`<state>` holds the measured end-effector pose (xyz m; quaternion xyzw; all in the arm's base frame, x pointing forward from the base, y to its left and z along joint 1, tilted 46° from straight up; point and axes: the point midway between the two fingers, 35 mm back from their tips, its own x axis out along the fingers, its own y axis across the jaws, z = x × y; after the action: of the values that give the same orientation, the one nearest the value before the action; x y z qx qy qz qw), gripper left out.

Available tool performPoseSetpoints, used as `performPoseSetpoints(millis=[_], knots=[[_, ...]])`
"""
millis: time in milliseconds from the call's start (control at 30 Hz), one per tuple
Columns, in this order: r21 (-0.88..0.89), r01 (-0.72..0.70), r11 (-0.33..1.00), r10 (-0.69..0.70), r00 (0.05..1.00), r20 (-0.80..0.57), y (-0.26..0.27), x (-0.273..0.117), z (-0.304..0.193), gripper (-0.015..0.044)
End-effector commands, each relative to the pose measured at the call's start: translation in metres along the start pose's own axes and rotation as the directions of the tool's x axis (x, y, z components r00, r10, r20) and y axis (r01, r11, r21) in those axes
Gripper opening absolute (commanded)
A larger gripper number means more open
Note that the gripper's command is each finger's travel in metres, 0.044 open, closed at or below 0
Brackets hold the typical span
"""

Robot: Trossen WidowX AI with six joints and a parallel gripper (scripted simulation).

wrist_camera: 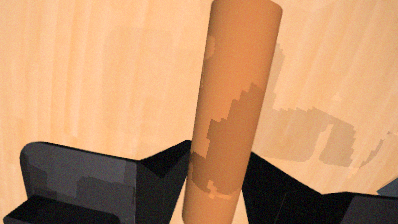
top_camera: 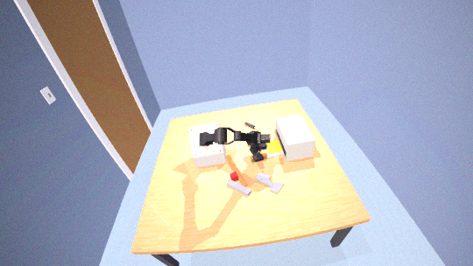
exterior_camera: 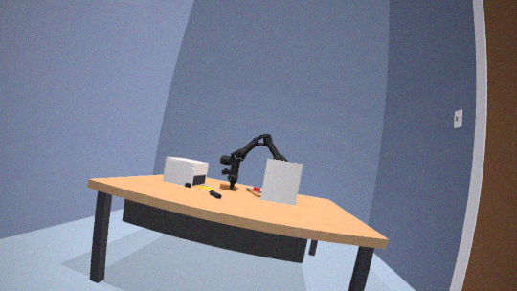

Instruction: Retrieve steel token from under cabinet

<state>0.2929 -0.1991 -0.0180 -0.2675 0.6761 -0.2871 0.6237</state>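
Observation:
The white cabinet (top_camera: 295,137) (exterior_camera: 179,170) stands at the right in the top view, with a dark opening low on the side facing the arm. The yellow marked area (top_camera: 274,147) (exterior_camera: 205,187) lies in front of that side. A pale strip shows along its edge; I cannot tell what it is. The token cannot be made out in any view. My gripper (top_camera: 257,157) (exterior_camera: 232,187) (wrist_camera: 216,151) points down, low over the table beside the marked area. It is shut on an orange-brown rod (wrist_camera: 235,65) (exterior_camera: 224,186), which extends up the wrist view between the fingers.
A red cube (top_camera: 234,176) (exterior_camera: 257,190) lies beside an orange-brown stick (top_camera: 240,172). A grey bar (top_camera: 239,187) and a pale piece with a wide end (top_camera: 276,187) lie nearby. A small dark object (top_camera: 250,125) (exterior_camera: 215,194) lies on the other side. A white box (top_camera: 209,157) stands at the arm's base.

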Motion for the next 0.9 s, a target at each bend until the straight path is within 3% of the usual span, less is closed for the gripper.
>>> performPoseSetpoints(millis=[0, 867], knots=[[-0.006, -0.003, 1.0, 0.003, 1.0, -0.004, 0.001, 0.001, -0.007, 0.0], [-0.007, -0.003, 1.0, 0.003, 1.0, -0.005, -0.002, 0.001, -0.036, 0.0]])
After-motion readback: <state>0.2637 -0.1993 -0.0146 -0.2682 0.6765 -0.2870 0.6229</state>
